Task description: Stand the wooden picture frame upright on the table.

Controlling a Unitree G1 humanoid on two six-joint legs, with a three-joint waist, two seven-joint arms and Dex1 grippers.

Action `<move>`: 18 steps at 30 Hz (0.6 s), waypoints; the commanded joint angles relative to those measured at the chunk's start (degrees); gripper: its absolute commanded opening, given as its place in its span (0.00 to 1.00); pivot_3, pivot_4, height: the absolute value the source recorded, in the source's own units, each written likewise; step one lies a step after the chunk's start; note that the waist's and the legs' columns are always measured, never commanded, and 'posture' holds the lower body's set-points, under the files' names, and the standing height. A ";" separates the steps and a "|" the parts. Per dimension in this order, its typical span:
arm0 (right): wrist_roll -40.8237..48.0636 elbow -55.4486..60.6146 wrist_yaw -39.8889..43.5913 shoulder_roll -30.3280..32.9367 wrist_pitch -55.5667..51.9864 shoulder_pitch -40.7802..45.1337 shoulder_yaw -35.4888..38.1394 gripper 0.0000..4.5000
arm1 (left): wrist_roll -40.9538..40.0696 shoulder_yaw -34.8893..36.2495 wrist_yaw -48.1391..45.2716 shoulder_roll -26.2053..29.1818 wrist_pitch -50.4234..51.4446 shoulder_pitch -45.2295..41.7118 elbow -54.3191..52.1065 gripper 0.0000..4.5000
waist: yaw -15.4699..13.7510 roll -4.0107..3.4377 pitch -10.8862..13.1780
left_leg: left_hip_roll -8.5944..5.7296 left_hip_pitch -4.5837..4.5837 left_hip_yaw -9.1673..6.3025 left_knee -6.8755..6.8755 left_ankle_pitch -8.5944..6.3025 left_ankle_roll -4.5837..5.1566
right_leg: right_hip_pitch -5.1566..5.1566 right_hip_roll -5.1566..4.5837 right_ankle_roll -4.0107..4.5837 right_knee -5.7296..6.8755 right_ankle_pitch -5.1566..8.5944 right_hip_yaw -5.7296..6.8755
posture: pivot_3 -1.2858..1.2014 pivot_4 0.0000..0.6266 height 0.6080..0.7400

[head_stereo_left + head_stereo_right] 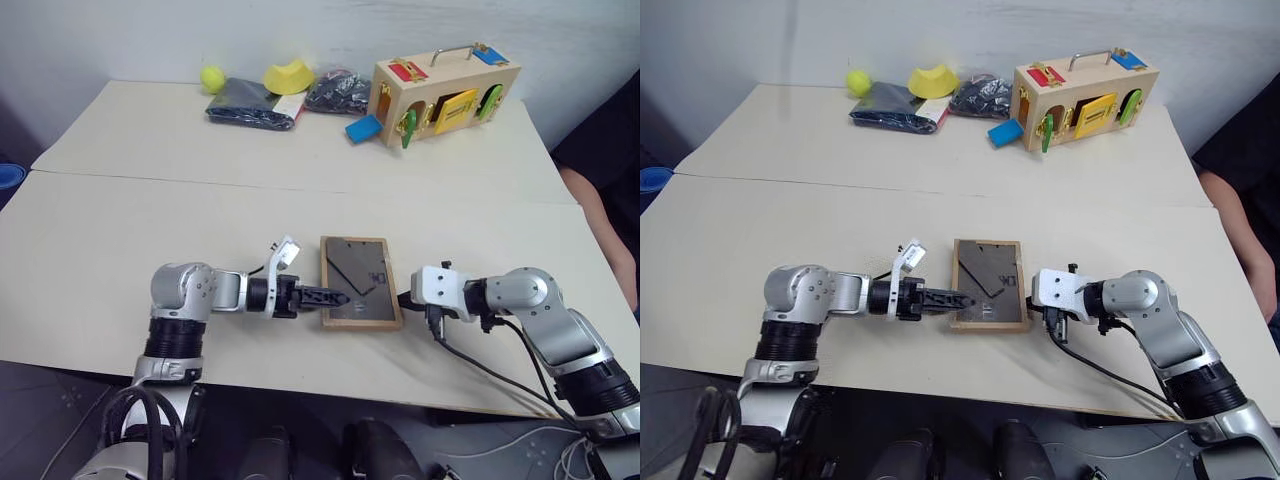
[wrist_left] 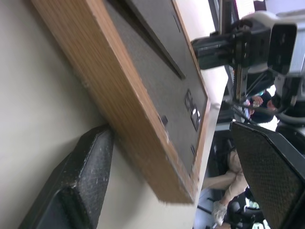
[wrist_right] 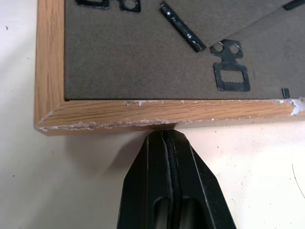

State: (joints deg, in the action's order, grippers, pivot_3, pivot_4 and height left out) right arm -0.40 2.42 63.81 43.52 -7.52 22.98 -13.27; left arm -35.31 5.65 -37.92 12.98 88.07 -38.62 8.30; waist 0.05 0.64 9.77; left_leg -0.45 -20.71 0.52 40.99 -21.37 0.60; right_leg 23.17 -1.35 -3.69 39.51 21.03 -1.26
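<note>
Small light-wood picture frame (image 1: 360, 282) lies back-up near the cream table's (image 1: 120, 250) front edge; my left gripper (image 1: 325, 297) gapes at its side, my right gripper (image 3: 167, 138) pinched closed against the other, holding nothing.

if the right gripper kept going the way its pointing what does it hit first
The wooden picture frame. The right gripper, fingers shut, points at the frame's wooden edge, tips at or almost touching it. The frame lies back-up on the table, so a push would likely slide it toward the left gripper.
</note>
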 commanded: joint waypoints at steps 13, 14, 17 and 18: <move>3.34 2.10 -0.39 -1.44 -3.86 0.25 2.34 0.00 | -4.62 4.45 1.42 0.51 2.72 -1.72 -0.16 0.29 | 0.22 -0.01 0.04 | 0.00 0.17 -0.14 -0.07 0.00 -0.13 | -0.22 0.00 0.00 -0.06 0.00 0.14 | 0.52 0.24 1.00; 5.02 2.84 -0.15 -0.87 -5.96 0.40 3.92 0.00 | -4.93 4.64 1.22 1.01 2.56 -1.66 -0.47 0.28 | 0.21 -0.04 0.11 | 0.00 0.18 -0.14 -0.07 0.00 -0.13 | -0.22 0.00 0.00 -0.06 0.00 0.13 | 0.52 0.24 1.00; 15.83 6.94 3.77 2.90 -18.25 1.36 11.45 0.13 | -5.26 4.67 0.71 2.82 1.26 -1.20 -2.07 0.28 | 0.07 -0.16 0.24 | 0.00 0.16 -0.15 -0.07 0.01 -0.15 | -0.20 0.00 0.00 -0.06 0.00 0.14 | 0.52 0.24 1.00; 18.13 8.02 4.43 3.70 -20.95 1.45 12.75 0.21 | -5.39 4.50 0.62 3.17 0.99 -1.04 -2.48 0.28 | 0.03 -0.16 0.24 | 0.00 0.11 -0.15 -0.08 0.01 -0.14 | -0.18 0.00 0.00 -0.08 0.00 0.14 | 0.52 0.24 1.00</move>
State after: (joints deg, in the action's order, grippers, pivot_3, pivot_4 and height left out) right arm 12.37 6.59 66.65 45.61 -23.77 23.34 -4.86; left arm -38.89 10.04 -36.29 15.58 90.13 -39.66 8.78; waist 0.08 0.48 10.01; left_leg -0.45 -20.61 0.32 40.89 -21.36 0.46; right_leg 22.99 -1.35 -3.68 39.39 21.03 -1.09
